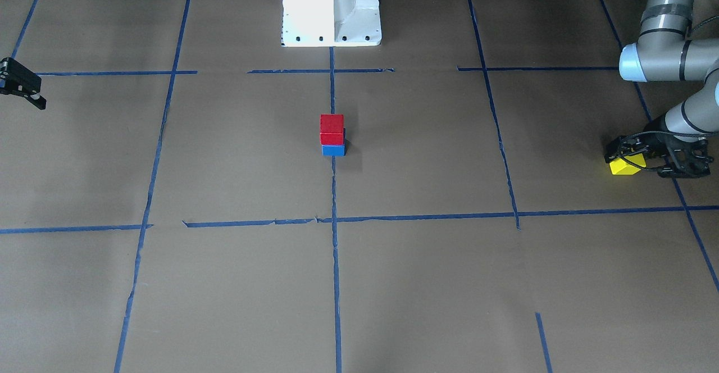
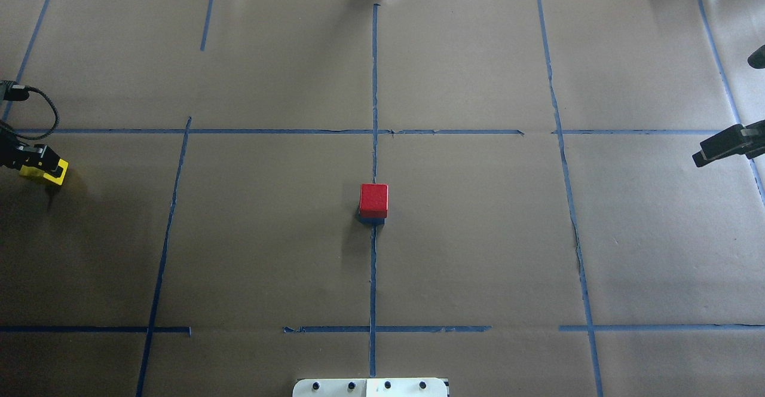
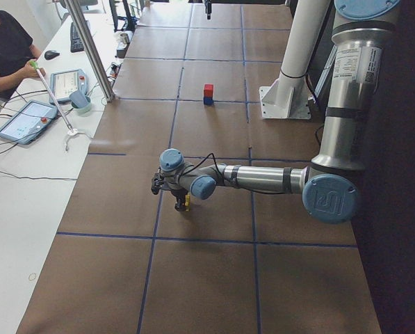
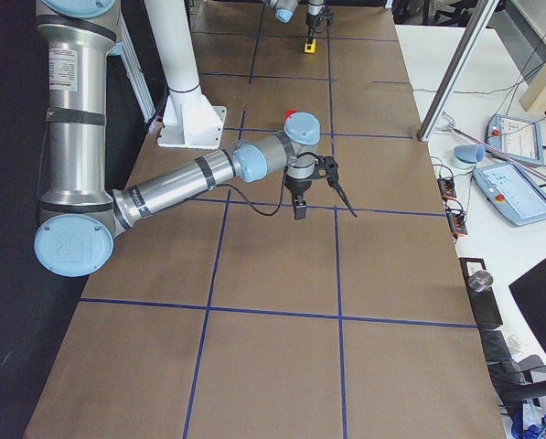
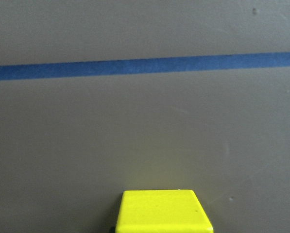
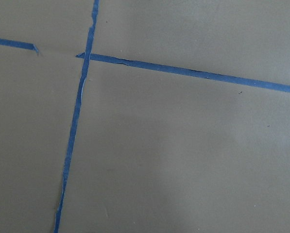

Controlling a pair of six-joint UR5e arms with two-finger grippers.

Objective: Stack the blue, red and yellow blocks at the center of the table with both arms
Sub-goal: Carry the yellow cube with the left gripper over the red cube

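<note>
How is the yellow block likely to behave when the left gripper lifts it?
The yellow block looks like a rigid painted cube, so it should probably hold its shape under the left gripper. Its flat faces suggest it won't roll. The smooth finish may be slightly slippery.

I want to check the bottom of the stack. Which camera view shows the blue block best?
The exterior front-facing view: the blue block shows a whole side face under the red block. In overhead exterior the red block hides nearly all of it; exterior left shows it small and far; the others do not show it.
</note>
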